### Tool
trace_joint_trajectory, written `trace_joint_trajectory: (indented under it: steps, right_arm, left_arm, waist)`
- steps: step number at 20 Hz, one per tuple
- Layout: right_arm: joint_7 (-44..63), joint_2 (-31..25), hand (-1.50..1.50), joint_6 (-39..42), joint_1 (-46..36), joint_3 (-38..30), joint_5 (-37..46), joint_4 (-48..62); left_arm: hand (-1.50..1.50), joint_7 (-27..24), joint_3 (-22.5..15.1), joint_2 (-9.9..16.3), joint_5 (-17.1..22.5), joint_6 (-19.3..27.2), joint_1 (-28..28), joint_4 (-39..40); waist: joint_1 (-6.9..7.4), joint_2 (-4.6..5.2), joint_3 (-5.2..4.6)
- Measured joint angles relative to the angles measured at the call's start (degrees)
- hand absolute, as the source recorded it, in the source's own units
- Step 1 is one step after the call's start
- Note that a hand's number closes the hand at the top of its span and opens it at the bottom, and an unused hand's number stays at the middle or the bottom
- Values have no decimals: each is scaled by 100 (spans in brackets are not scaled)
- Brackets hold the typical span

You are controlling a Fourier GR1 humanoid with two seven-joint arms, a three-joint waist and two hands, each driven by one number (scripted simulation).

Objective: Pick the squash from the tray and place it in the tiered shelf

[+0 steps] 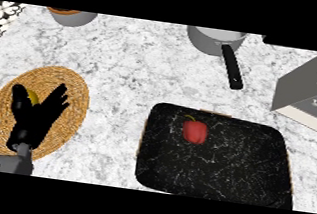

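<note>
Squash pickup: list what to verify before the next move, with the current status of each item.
1. Squash lies on the woven tray: ok.
2. Left hand is over the squash, thumb on one side and fingers on the other: ok.
3. Fingers curled round the squash: not ok, they look straight.
4. Shelf in view, far right: ok.
5. Free room on the shelf: cannot tell.

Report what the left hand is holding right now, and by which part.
It cannot be told. The left hand lies over the woven tray, and only a yellow sliver of the squash shows between thumb and fingers, whose curl is unclear.
</note>
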Motion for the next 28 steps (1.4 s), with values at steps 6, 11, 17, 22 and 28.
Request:
trace_joint_trajectory:
  steps: [6, 11, 17, 22, 28]
  right_arm:
    - [-217, -110, 150, 50, -88, 129, 218, 281]
    - [-7, 43, -150, -144, -330, -341, -167, 601]
    - [204, 173, -150, -156, -587, -882, -799, 795]
    - [538, 171, -150, -110, -915, -1295, -1376, 922]
    - [559, -128, -150, -496, -956, -1851, -1719, 1230]
  left_arm:
    - [0, -120, 25, -23, -19, -58, 56, 5]
    - [0, 49, 41, -20, 24, -54, 70, -141]
    - [0, 35, 71, 20, 41, -134, 82, -88]
    - [0, -7, 70, -10, -10, -80, 124, -135]
    - [0, 0, 162, 68, 9, -127, 31, 7]
  waist:
    - [-9, -5, 3]
    - [-10, -5, -2]
    - [-20, -4, -6]
    - [-21, -9, -4]
    - [-41, 0, -4]
